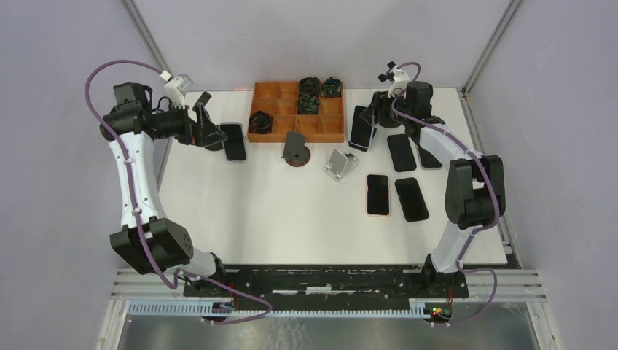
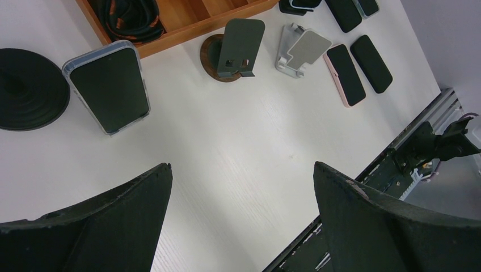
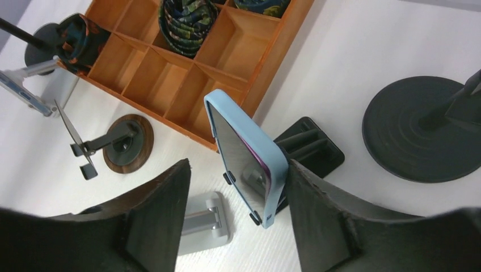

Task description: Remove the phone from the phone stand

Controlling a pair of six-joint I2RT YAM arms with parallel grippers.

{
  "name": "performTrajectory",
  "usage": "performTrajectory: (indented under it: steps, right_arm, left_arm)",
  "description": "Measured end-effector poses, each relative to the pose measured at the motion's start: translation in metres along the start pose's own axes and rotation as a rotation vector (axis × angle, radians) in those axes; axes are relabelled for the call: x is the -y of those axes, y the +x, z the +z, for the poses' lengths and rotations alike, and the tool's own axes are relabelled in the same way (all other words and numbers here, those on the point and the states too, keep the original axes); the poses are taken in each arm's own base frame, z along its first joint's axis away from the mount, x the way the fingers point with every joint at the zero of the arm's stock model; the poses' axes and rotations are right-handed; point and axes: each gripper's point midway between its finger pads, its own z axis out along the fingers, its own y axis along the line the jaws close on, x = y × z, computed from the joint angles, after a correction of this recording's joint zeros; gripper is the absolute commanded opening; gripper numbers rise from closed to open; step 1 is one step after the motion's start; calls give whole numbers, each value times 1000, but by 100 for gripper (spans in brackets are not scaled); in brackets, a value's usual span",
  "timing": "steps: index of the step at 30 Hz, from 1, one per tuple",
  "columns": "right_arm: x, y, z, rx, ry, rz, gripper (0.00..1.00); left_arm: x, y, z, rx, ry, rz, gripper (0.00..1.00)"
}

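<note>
Now Closing on the Phone

Right gripper (image 3: 238, 170) is straddling the blue-cased phone (image 3: 244, 153), jaws spread, not yet pinching. The phone is leaning in the black stand (image 3: 309, 144) just right of the orange tray. Pressure should be landing evenly on the phone's screen and back before lifting. Left gripper (image 2: 241, 175) is hanging far left, spread wide.

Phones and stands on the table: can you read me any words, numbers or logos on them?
No text can be read in any view.
The blue-cased phone on the black stand: the screen is dark, and a tiny mark low on its case is too small to read.
The orange tray: no label shows.
</note>
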Motion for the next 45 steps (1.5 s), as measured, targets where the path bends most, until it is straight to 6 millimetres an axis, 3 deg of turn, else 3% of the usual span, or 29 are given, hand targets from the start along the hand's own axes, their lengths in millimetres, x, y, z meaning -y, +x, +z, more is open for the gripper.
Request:
performTrajectory:
  steps: [4, 9, 15, 20, 24, 31, 37, 42, 45]
  right_arm:
    - [1, -2, 6, 19, -13, -10, 49]
    - [-1, -6, 8, 40, -23, -26, 23]
    - [-5, -9, 8, 50, -39, -51, 0]
    - [-16, -14, -2, 58, -64, -63, 0]
    - [-32, -34, -17, 100, -96, -87, 0]
    - [-58, -68, -54, 161, -111, -146, 0]
    - [-70, -87, -101, 208, -43, -180, 0]
    - [-59, -80, -126, 117, 89, -142, 0]
    - [-36, -54, -133, 15, 207, -110, 0]
  left_arm:
    - [0, 0, 0, 1, 0, 1, 100]
    - [0, 0, 0, 1, 0, 2, 100]
    - [0, -1, 0, 1, -1, 2, 100]
    - [0, -1, 0, 2, -1, 3, 100]
    - [0, -1, 0, 2, -1, 3, 100]
    - [0, -2, -1, 3, -1, 5, 100]
    - [0, -2, -1, 4, -1, 7, 100]
    - [1, -3, 0, 8, 13, 18, 100]
    - [-1, -3, 3, 5, 21, 19, 100]
